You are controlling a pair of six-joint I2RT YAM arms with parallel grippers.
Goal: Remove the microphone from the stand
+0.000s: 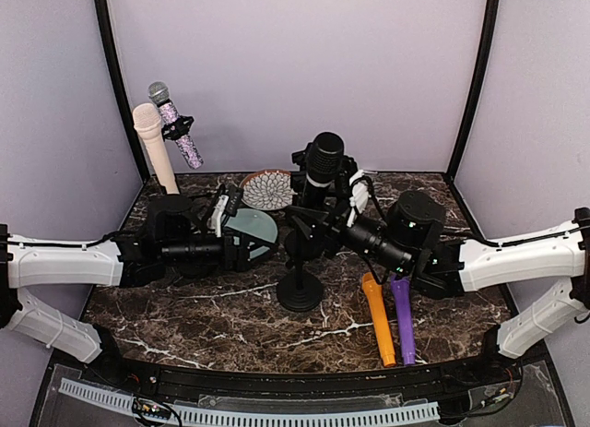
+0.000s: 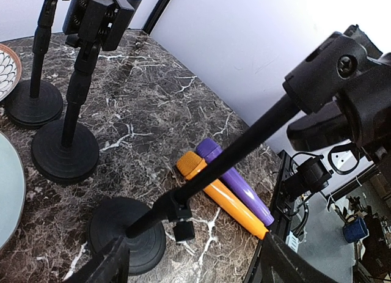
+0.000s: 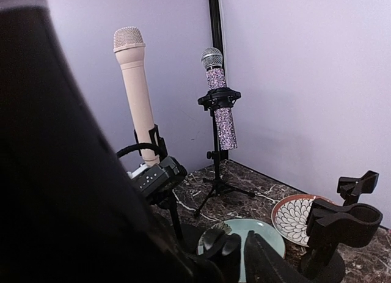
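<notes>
The black microphone (image 1: 324, 158) with a mesh head stands upright in the clip of the black round-based stand (image 1: 300, 293), at the middle of the dark marbled surface (image 1: 203, 312). It rises directly above the right jaws, which sit at the stand's upper part, just under the microphone's body. The right jaws are apart and closing, not yet clamped on anything. From above their tips are lost among other black parts, and in the right wrist view a large dark blur fills the left side.

The left jaws are apart, lower down and to the left of the stand. In the left wrist view their two fingers (image 2: 101, 266) sit wide at the bottom edge. The stand's thin pole slants up across the gap between them, touching neither, and its round base lies just ahead of them.

Beyond the pole from the left jaws, an orange microphone (image 2: 223, 194) and a purple microphone (image 2: 235, 182) lie side by side on the surface, touching. Further ahead and to the left of those jaws, two empty black stands (image 2: 66, 151) with round bases stand near each other. A pale green plate (image 1: 258, 226) lies just beside the left jaws, with a round patterned plate (image 1: 265, 189) just behind it.

Well ahead of the right jaws, in the far corner, a peach microphone (image 3: 135, 93) stands upright in a clip. Beside it a glittery purple microphone (image 3: 219, 106) is clipped on a black tripod stand (image 3: 217, 188).
</notes>
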